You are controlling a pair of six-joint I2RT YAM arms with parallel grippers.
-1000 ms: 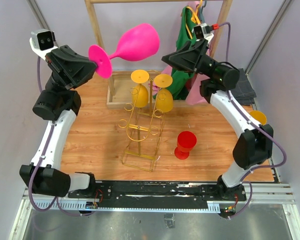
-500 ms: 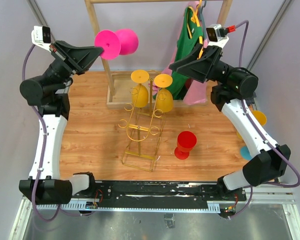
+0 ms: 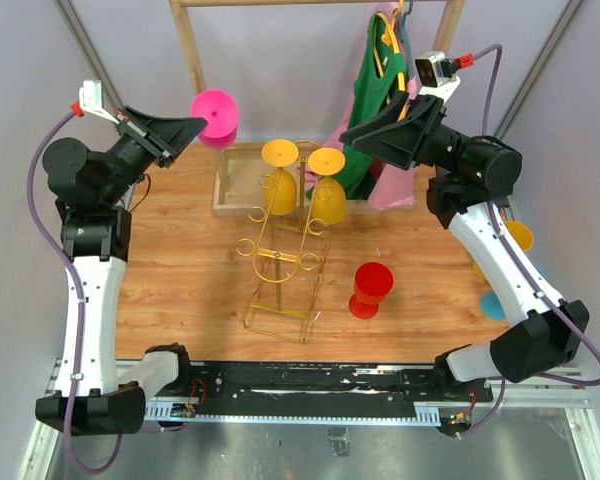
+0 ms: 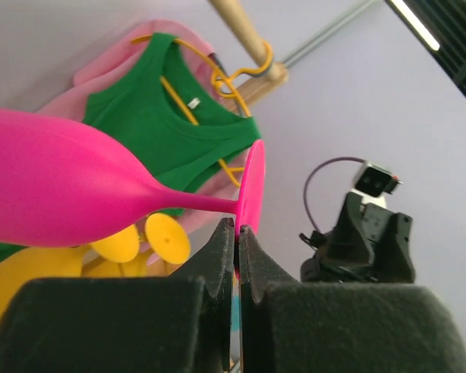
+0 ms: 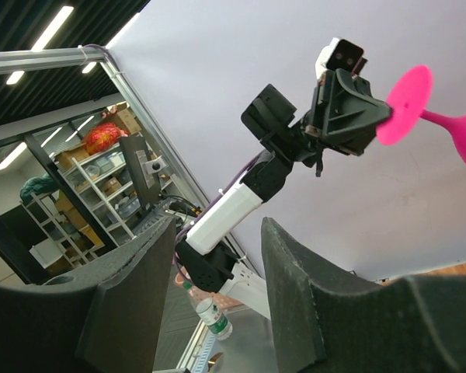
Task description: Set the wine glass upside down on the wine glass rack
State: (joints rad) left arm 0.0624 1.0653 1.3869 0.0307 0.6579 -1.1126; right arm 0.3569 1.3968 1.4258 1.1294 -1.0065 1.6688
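Note:
My left gripper point(image 3: 192, 124) is raised high at the back left and is shut on the rim of the foot of the pink wine glass point(image 3: 215, 115). In the left wrist view the glass point(image 4: 70, 194) lies sideways, bowl to the left, foot point(image 4: 251, 183) pinched between my fingertips point(image 4: 238, 229). The gold wire wine glass rack point(image 3: 280, 260) stands mid-table with two yellow glasses point(image 3: 278, 180) hanging upside down on it. My right gripper point(image 3: 352, 132) is open and empty, raised at the back right, pointing at the left arm; the right wrist view shows the pink foot point(image 5: 404, 105).
A red wine glass point(image 3: 370, 290) stands upright right of the rack. A tall wooden clothes rail point(image 3: 195, 60) with green and pink clothes point(image 3: 370, 100) on hangers stands at the back. A yellow cup point(image 3: 518, 236) and something blue point(image 3: 492, 305) sit at the right edge.
My left arm has swung back and left, lowering and turning the pink glass so its foot faces the camera. My right arm has risen slightly and stays open.

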